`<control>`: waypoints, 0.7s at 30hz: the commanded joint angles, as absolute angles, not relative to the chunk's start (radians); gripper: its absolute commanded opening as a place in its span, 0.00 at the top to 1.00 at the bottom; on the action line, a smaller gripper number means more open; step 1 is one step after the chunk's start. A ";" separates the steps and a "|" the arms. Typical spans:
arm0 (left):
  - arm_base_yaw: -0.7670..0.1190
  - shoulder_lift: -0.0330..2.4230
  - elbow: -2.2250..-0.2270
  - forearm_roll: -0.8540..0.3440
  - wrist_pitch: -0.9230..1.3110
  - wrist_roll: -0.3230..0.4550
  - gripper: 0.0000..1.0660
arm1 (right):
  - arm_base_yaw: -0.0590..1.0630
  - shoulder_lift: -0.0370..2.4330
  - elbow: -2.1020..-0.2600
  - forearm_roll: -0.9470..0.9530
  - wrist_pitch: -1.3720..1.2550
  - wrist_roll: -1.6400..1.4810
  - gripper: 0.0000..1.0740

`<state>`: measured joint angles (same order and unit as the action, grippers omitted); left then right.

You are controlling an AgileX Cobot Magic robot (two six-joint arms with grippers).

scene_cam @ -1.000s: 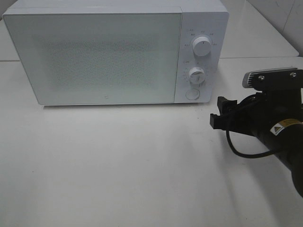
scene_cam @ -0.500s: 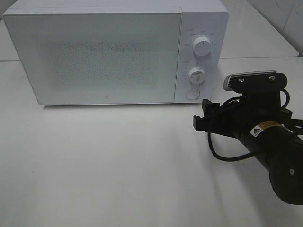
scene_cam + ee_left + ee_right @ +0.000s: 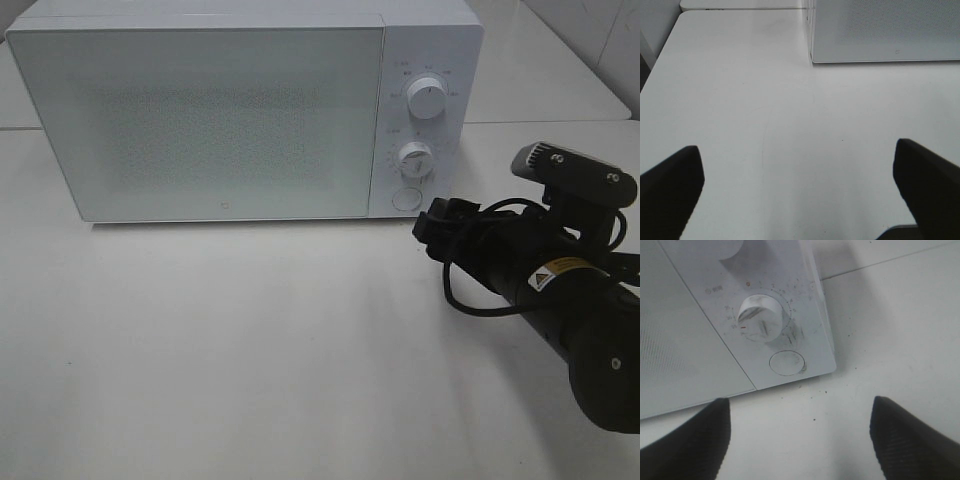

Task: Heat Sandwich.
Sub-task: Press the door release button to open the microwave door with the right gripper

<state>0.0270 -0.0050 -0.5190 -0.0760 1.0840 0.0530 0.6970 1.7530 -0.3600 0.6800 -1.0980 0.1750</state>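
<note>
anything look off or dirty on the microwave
Yes. In the right wrist view the lower knob and the round button beneath it carry dark grey smudges, and a few dark specks dot the table near the microwave. Nothing looks askew or broken.

Microwave (image 3: 430, 40) shell: white, plastic-looking, smooth, satin. Door (image 3: 200, 120): smooth panel with a fine speckled dot pattern and a slight sheen. Knob (image 3: 760, 318) and button (image 3: 786, 363): white glossy plastic, smeared with dark scuffs. Table (image 3: 250, 350): white, smooth, matt, a few dark specks. Arm (image 3: 570, 310): black, matt. Bracket (image 3: 575, 172): grey, metal-looking. Right fingers (image 3: 910, 440): black, fine woven texture.
</note>
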 commanded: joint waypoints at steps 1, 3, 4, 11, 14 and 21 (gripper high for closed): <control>0.027 -0.021 -0.518 -0.087 1.071 0.056 0.08 | 0.701 1.747 -0.366 0.680 -1.082 0.469 0.30; 0.027 -0.021 -0.518 -0.087 1.071 0.056 0.08 | 0.701 1.747 -0.366 0.680 -1.079 0.528 0.30; 0.027 -0.021 -0.518 -0.087 1.071 0.056 0.08 | 0.701 1.747 -0.366 0.680 -1.075 0.602 0.30; 0.027 -0.021 -0.518 -0.087 1.071 0.056 0.08 | 0.701 1.747 -0.366 0.676 -1.051 1.101 0.32; 0.027 -0.021 -0.518 -0.087 1.071 0.056 0.08 | 0.701 1.747 -0.366 0.676 -1.051 1.173 0.33; 0.027 -0.021 -0.518 -0.087 1.071 0.056 0.08 | 0.701 1.747 -0.366 0.677 -1.050 1.247 0.54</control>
